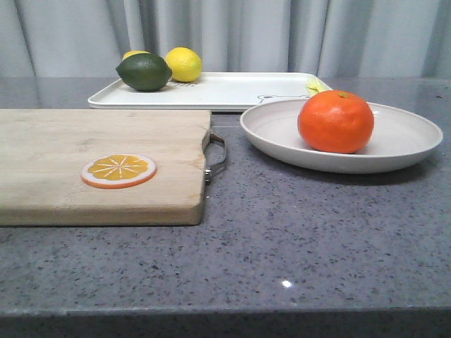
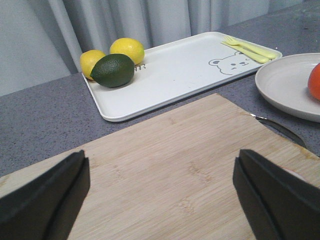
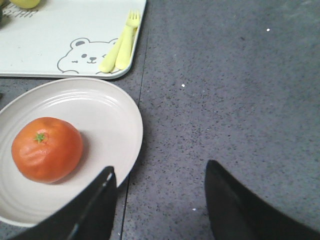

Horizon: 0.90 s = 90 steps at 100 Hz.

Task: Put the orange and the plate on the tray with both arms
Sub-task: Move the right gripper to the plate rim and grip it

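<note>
Nearest, the right tool [image 3: 160,200] hangs open beside the plate [image 1: 394,141], one orange [image 1: 335,121] on it at mid-right; that arm is nearer. The left tool [image 2: 160,195] gapes over one board [image 1: 99,165]. Farthest, one tray [image 1: 232,90], two lemons [image 1: 183,63], one lime [image 1: 144,72].

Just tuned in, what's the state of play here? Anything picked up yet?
Nothing is held yet. The orange sits in the plate, which rests on the counter in front of the tray, not on it. The right gripper is open, hovering by the plate's rim. The left gripper is open over the cutting board. The tray already carries two lemons, a lime and yellow cutlery.
</note>
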Motion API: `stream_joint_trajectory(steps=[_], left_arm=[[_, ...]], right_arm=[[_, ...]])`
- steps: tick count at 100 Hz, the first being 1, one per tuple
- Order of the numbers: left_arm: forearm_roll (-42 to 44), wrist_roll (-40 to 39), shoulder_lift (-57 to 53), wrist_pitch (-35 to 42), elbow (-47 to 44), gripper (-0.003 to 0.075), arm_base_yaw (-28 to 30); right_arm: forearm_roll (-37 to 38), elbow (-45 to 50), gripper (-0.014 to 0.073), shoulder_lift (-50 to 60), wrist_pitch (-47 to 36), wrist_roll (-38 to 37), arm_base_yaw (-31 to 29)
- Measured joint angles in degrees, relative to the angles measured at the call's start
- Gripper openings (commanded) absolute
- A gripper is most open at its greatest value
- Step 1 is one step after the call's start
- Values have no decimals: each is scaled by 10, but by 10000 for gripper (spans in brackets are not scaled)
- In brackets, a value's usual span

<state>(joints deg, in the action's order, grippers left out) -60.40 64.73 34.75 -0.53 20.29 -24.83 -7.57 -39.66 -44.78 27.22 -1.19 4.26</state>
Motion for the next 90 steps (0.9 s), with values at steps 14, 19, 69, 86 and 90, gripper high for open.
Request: stream_joint_trajectory(steps=[14,19,69,86,90], left_arm=[[0,0,0,0,0,564,0],[0,0,0,0,0,564,0],[-1,0,0,1,0,564,0],[-1,0,0,1,0,564,0],[-1,0,0,1,0,564,0]], right_arm=[[-30,-18,414,-89,-24,0,0],[-42,-28,414,-121,-26,0,0],[-106,-73,414,-272,-48,0,3],[-111,-73,414,-292,-54,0,24],[-113,-73,414,-298,-55,0,27]])
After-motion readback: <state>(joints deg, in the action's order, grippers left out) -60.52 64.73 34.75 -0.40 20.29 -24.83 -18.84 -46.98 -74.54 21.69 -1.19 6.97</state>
